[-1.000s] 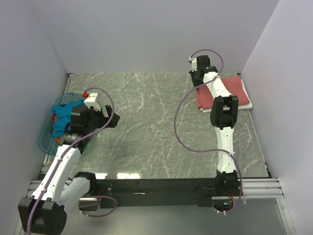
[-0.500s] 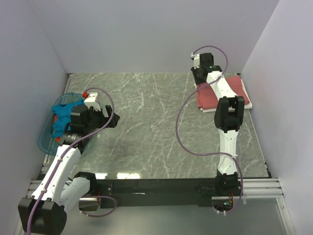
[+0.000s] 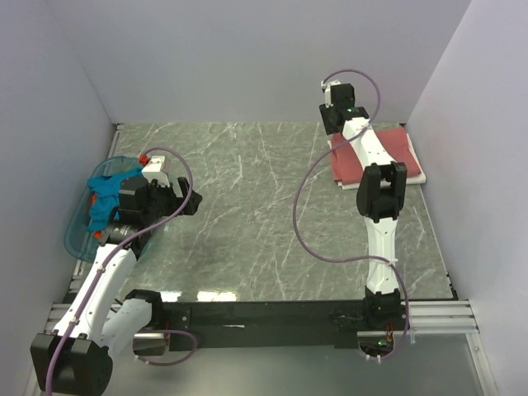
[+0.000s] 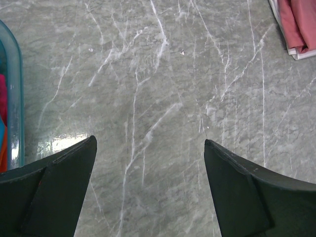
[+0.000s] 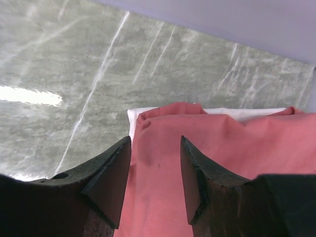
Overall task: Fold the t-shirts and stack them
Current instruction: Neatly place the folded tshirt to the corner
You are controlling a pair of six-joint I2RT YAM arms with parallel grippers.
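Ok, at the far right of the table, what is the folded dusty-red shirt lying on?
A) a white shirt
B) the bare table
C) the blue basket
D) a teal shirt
A: in the right wrist view, the edge of a white shirt peeks out from under the dusty-red shirt.

Table (image 3: 247, 214) middle is bare marble, wide lane between both arms; blue basket (image 3: 74, 243) blocks the left edge, left arm (image 3: 111, 264) just beside it; far-right corner taken by dusty-red shirt (image 3: 400, 147) stacked on white shirt (image 3: 417, 178), right arm (image 3: 375, 194) stretched across them; walls (image 3: 247, 58) hem left, back, right.
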